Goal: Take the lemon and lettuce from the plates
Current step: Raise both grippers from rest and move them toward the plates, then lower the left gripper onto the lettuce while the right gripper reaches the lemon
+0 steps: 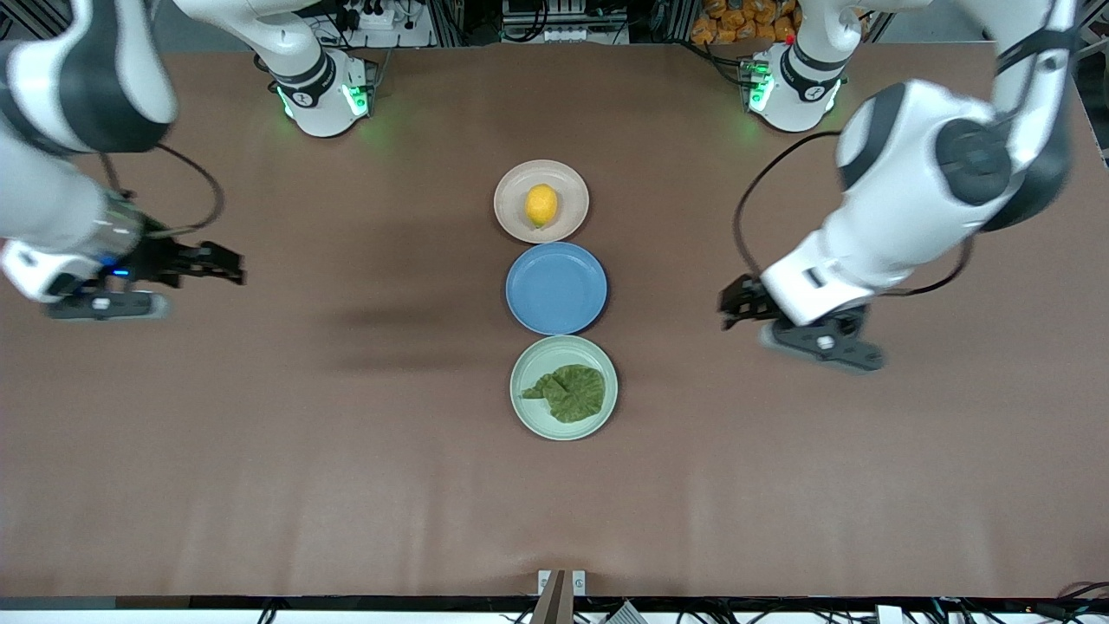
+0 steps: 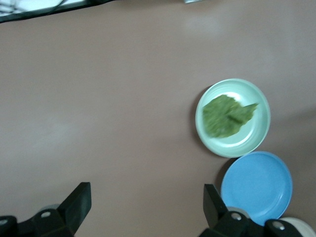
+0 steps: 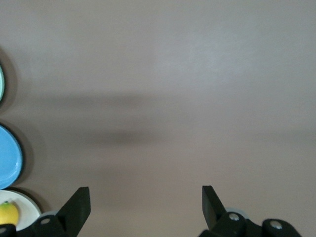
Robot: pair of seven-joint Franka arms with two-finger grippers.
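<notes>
The yellow lemon (image 1: 541, 204) lies on the beige-pink plate (image 1: 511, 208), the plate closest to the robots' bases. The ruffled green lettuce (image 1: 569, 392) lies on the mint green plate (image 1: 525, 416), the one nearest the front camera. My right gripper (image 1: 227, 263) hangs open over bare table toward the right arm's end, holding nothing. My left gripper (image 1: 735, 308) hangs open over bare table toward the left arm's end, also holding nothing. The left wrist view shows the lettuce (image 2: 226, 115) on its plate (image 2: 259, 136). In the right wrist view the lemon (image 3: 7, 214) shows at the frame's edge.
A bright blue plate (image 1: 556, 288) with nothing on it sits between the two task plates, all three in one line at mid-table. Brown table surface stretches out on both sides of the line. Cables and equipment crowd the table edge by the bases.
</notes>
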